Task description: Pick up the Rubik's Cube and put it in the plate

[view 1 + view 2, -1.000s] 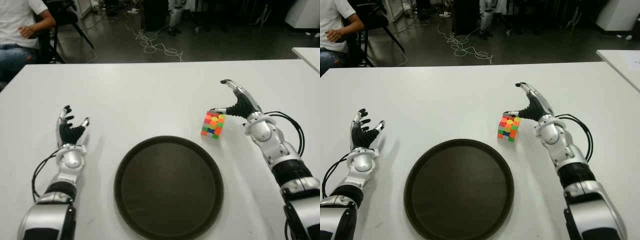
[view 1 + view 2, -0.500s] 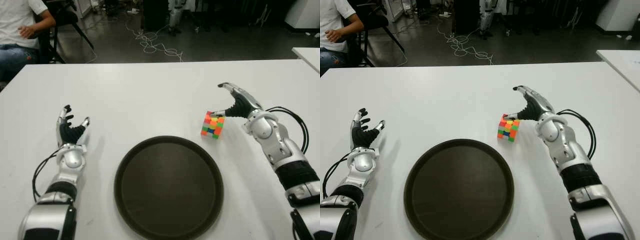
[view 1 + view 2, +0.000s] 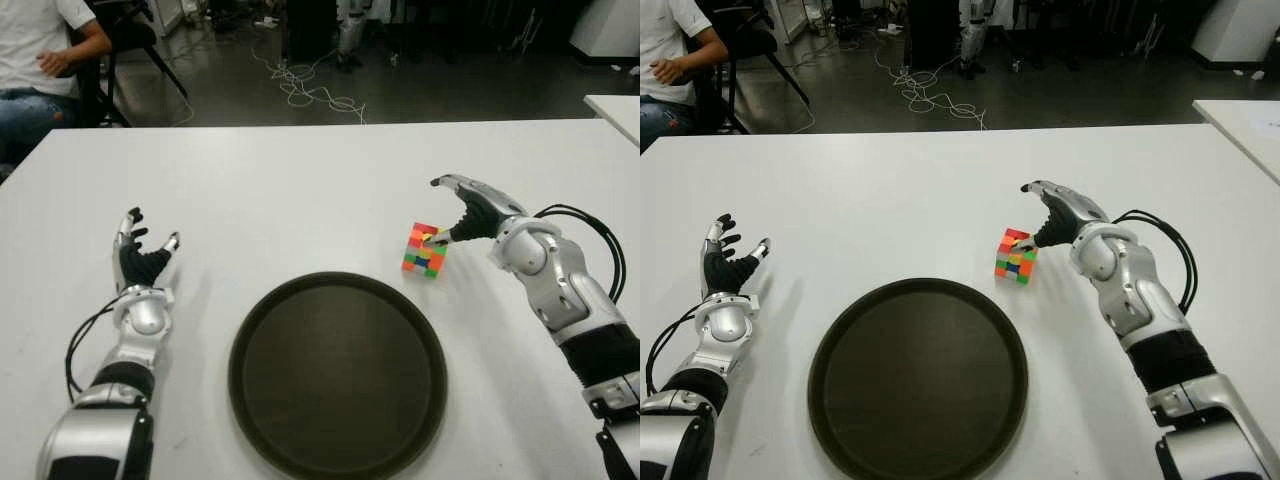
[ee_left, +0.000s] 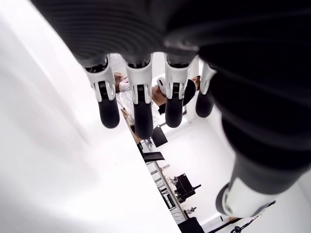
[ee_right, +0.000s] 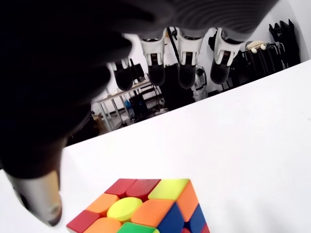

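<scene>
Table (image 3: 300, 190): Rubik's Cube (image 3: 425, 249) under open right hand (image 3: 468, 208).

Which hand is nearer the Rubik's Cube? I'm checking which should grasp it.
Right. The right hand hovers open right at the Rubik's Cube; the left hand is far across the plate.

Dark floor (image 3: 420, 95) behind the white table (image 3: 300, 190) (loose cables (image 3: 305, 85), a seated person (image 3: 45, 70)).
</scene>
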Motion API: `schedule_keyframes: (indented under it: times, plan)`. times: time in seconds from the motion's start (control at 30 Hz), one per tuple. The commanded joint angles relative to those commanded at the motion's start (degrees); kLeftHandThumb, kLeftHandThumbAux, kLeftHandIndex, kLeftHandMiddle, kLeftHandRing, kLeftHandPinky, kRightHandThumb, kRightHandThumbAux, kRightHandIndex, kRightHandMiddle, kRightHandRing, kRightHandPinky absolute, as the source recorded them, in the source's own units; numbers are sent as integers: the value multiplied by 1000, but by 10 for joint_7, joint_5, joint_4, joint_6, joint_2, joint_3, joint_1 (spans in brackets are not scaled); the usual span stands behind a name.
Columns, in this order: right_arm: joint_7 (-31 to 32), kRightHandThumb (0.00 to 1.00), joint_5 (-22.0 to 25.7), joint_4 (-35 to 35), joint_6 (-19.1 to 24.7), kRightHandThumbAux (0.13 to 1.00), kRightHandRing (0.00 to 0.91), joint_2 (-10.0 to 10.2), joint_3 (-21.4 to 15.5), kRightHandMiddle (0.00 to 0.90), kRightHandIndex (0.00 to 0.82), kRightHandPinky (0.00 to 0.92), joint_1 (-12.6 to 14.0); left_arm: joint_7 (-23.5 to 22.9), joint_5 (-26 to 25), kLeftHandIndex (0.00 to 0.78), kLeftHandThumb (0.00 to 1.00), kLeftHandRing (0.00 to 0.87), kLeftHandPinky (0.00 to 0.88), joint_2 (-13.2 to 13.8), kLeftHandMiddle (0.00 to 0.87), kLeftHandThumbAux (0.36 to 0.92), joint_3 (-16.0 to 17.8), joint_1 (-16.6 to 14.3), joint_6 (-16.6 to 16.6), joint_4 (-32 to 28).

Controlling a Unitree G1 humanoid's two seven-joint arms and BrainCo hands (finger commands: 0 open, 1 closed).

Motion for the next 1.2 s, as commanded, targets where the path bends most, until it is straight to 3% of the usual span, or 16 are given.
schedule_keyframes:
  times: [0.57,0.83,1.03,1.2]
  plan:
    - [23,0,4,-6,-9,741,74,-7,1,59,34,63,-1,1,-3,114,107,170,179,-2,162,751,3,2,-7,0]
    - [-2,0,11,6,-27,773,78,-1,-7,61,41,60,4,2,-2,109,104,169,188,-3,159,751,2,2,-6,-1]
    - [6,0,6,12,-13,767,80,0,0,68,49,56,-4,1,-1,105,102,146,131,-3,148,734,1,2,-1,-3]
    - [8,0,2,22,-11,774,81,1,7,73,49,52,-9,1,-1,104,88,142,135,-3,147,739,1,2,1,-3]
